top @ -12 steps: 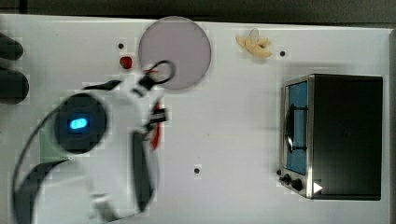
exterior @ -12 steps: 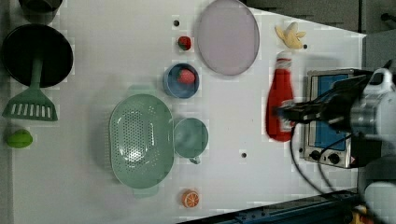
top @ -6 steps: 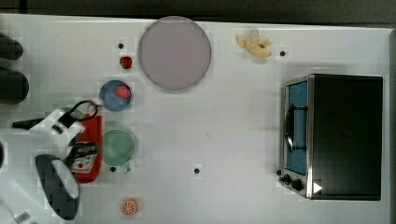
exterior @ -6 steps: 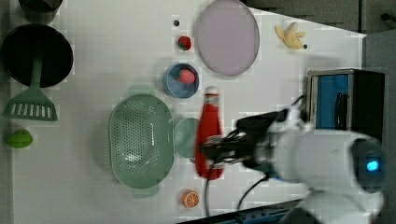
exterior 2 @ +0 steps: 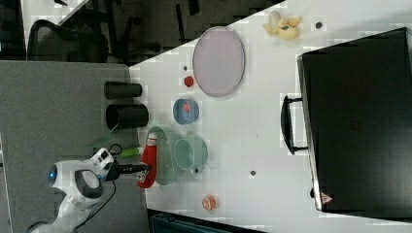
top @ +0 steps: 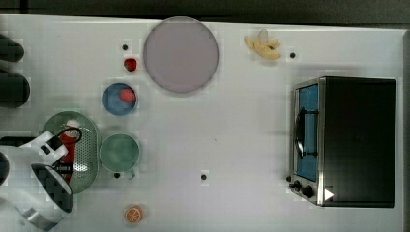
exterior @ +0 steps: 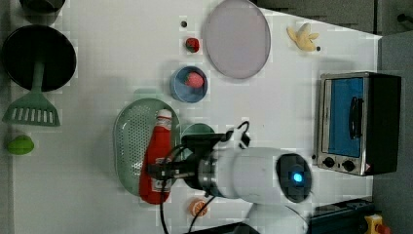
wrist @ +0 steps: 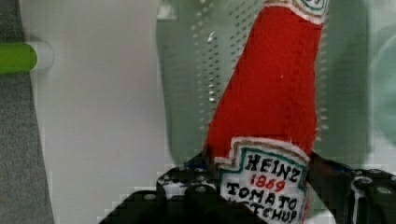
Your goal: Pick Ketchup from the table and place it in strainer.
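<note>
The gripper (exterior: 158,171) is partly closed on the labelled lower body of the Ketchup (exterior: 157,157), a small red squeeze bottle with a white cap and a dark-and-white label, its jaws clamped on either side of the label as the wrist view shows. From that grip the bottle's long axis runs crosswise to the gripper, base nearest the jaws and the white cap farthest away. Under the bottle sits the strainer (exterior: 129,141), a large pale green oval plastic basket pierced with a grid of small holes; its long axis lies roughly along the bottle's. In the left view the cap and neck hang over the basket's inside near its far rim, while the base by the gripper reaches about to the near rim or slightly past it. Whether the bottle already touches the mesh cannot be told. The coming release seems to hinge on the base clearing that near rim.
</note>
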You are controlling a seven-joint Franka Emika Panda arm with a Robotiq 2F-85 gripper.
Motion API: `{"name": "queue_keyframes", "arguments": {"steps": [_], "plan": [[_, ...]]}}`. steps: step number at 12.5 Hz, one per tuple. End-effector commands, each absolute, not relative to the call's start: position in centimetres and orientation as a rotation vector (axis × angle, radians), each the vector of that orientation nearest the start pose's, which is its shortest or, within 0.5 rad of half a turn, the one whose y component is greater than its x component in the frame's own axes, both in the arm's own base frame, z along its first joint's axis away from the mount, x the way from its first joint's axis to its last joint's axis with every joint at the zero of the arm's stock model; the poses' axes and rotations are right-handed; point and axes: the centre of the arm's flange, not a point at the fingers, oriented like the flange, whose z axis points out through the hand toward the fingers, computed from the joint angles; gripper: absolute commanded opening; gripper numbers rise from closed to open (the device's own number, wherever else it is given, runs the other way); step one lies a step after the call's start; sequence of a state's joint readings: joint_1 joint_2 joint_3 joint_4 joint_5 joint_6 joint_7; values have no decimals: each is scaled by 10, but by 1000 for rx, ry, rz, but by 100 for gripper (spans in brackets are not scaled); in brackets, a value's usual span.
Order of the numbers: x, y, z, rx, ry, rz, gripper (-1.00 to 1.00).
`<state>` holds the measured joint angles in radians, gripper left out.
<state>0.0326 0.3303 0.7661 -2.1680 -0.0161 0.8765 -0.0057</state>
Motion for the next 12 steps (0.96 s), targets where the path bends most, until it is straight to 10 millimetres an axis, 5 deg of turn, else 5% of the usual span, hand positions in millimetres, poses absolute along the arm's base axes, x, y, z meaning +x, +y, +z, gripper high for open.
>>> {"name": "queue_keyframes", "arguments": {"steps": [1, 4, 6, 9, 12], "plan": [[408, 400, 263, -2953, 160, 168, 25], [412, 403, 234, -2891, 205, 140, 72], [420, 399, 244, -2879, 247, 101, 100], [440, 374, 304, -2914, 384, -25, 100], [458, 326, 376, -2941, 614, -36, 100]]}}
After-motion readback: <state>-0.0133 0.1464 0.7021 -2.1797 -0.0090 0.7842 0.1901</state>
